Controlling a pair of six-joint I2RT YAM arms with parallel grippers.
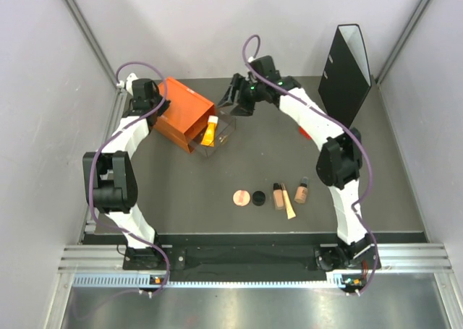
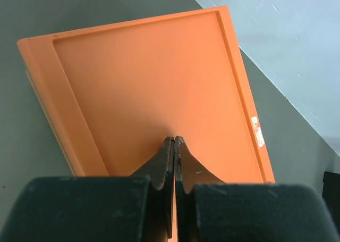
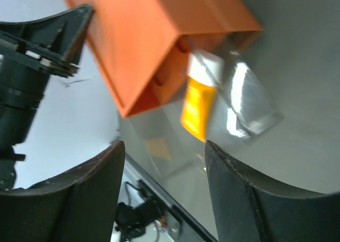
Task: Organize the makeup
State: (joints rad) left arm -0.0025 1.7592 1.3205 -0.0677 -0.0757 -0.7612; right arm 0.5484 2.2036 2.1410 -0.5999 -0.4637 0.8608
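A dark grey table (image 1: 217, 177) sits between pale walls. At far left, an orange plastic drawer box (image 1: 181, 112) has its clear drawer (image 1: 223, 130) pulled out, with an orange tube with a white cap (image 1: 210, 132) lying inside. The left gripper (image 2: 174, 141) rests on the box top, fingers pressed together. The right gripper (image 3: 163, 146) hangs above the drawer, fingers spread, holding nothing. Nearer, in a row: round pink disc (image 1: 241, 197), small black disc (image 1: 258, 197), beige dark-capped bottle (image 1: 278, 196), beige stick (image 1: 288, 204), second beige bottle (image 1: 302, 191).
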